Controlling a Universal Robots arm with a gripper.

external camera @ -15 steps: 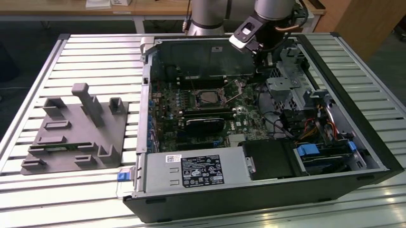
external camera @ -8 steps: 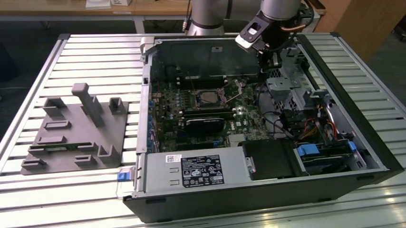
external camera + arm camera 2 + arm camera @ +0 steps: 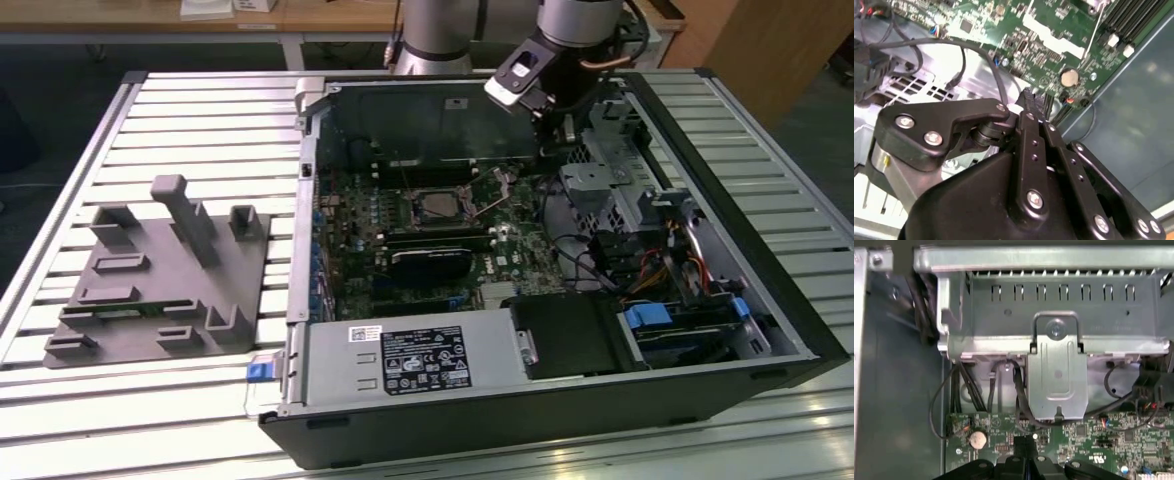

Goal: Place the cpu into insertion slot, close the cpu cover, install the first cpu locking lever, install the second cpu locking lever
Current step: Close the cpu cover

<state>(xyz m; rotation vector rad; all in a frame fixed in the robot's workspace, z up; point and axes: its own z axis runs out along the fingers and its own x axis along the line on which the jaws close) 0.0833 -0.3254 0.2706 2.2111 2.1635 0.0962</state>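
Note:
On the green motherboard, the cpu socket shows a silver frame, the cpu cover, around a light grey square centre. I cannot tell whether the cpu lies inside. A thin metal locking lever slants up beside the socket on the exterior view's right, and it appears as a bright rod in the second wrist view. My gripper hangs inside the case beyond the socket, near the drive cage, apart from the lever. Its black fingers are shut with nothing visible between them, and they hover over the board's edge near a coin battery.
The open computer case lies on a slatted metal table. A silver drive cage and black cables stand close to the gripper. The power supply fills the near side. A grey fixture sits on the table at the exterior view's left.

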